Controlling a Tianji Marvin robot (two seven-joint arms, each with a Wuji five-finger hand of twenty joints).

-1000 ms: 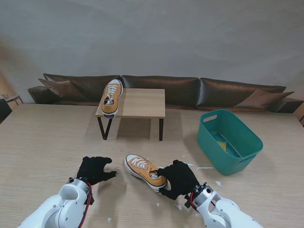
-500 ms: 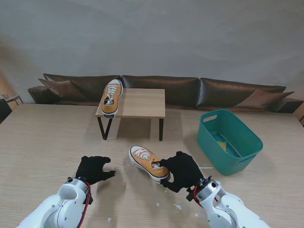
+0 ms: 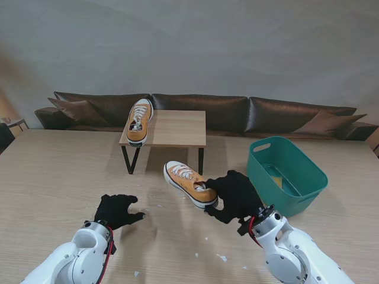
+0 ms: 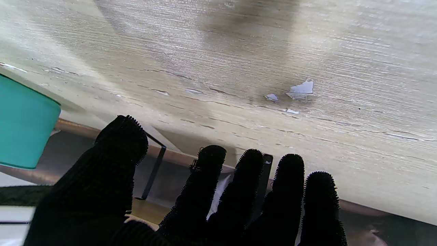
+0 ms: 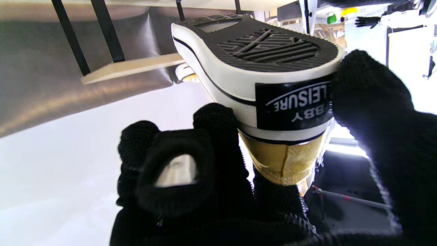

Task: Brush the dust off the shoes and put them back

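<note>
Near the middle of the pale wood-grain counter point(image 3: 53, 177), the right robot hand point(image 3: 234, 195), in a black knit glove, is closed around the heel of a mustard canvas shoe point(image 3: 188, 183) with white laces and a ribbed dark rubber sole, held clear of the surface. A second matching shoe point(image 3: 139, 121) lies on the small wooden bench point(image 3: 177, 128) farther off. At the left, the left robot hand point(image 3: 117, 210) rests spread and empty. One teal plastic tub point(image 3: 285, 175) sits at the right.

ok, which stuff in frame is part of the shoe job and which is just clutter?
Job: held shoe, right hand, second shoe, small bench, left hand.
Clutter: teal tub, white scraps, sofa.
</note>
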